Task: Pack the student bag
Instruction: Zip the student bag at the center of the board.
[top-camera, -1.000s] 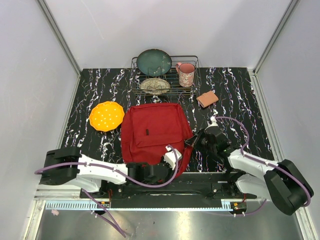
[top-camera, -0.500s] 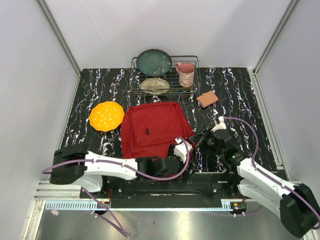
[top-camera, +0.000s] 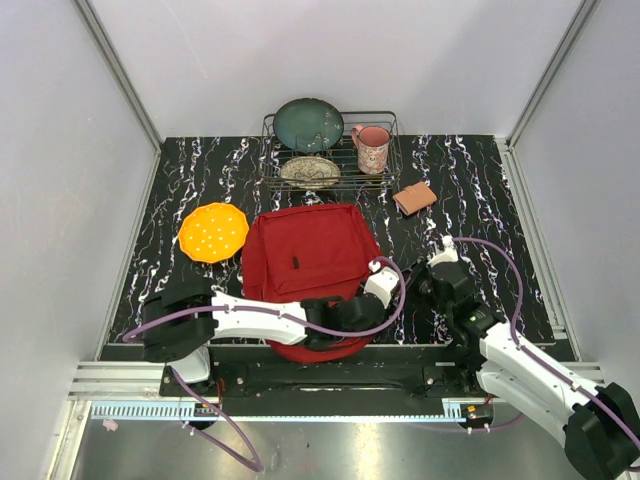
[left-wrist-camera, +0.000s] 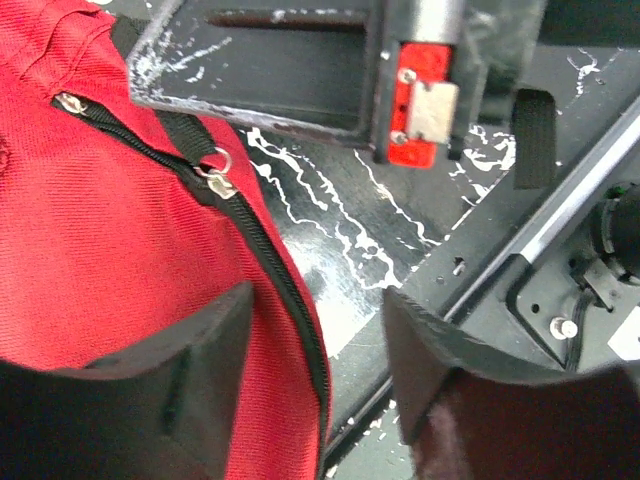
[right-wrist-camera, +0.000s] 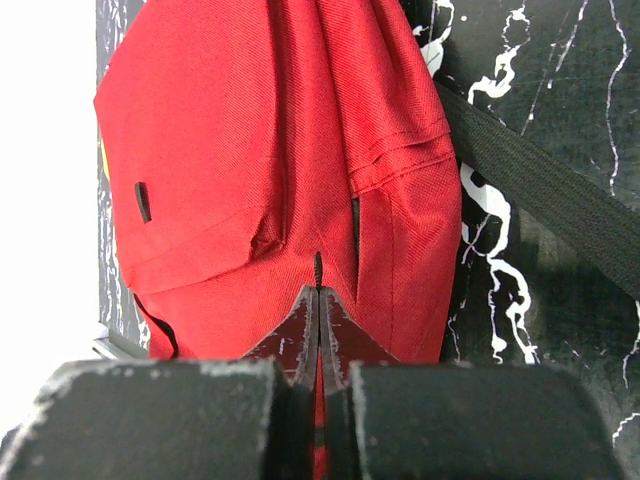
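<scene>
Orange plate (top-camera: 213, 232): lies flat on the black marbled table (top-camera: 470, 180), on the left side, just beside the student bag's far-left corner.

Student bag (top-camera: 300, 255): lies flat at mid-table, in front of the dish rack. Its near edge reaches the table's near edge, and the left arm lies across that near part. In the left wrist view the black zipper (left-wrist-camera: 150, 150) runs along the bag's edge, with two metal pulls (left-wrist-camera: 215, 182) close together and gripped by nothing.

Dish rack (top-camera: 268, 150): stands at the far edge and holds an upright dark green plate (top-camera: 308, 124), a patterned plate (top-camera: 310, 171) in front of it and a pink mug (top-camera: 371, 150) at its right end.

Left gripper (left-wrist-camera: 318, 300): jaws wide apart and holding nothing. It hangs over the bag's near-right corner, where the zippered edge meets bare table. A scuffed black housing with a red block (left-wrist-camera: 420, 100) sits just beyond it.

Right gripper (right-wrist-camera: 318, 295): jaws pressed fully together, with nothing seen between them. It sits to the right of the bag, pointing at the bag's side. A black strap (right-wrist-camera: 530, 190) trails from the bag across the table.

Brownish rectangular block (top-camera: 414, 198): lies on the table to the right of the rack, well apart from both grippers.
</scene>
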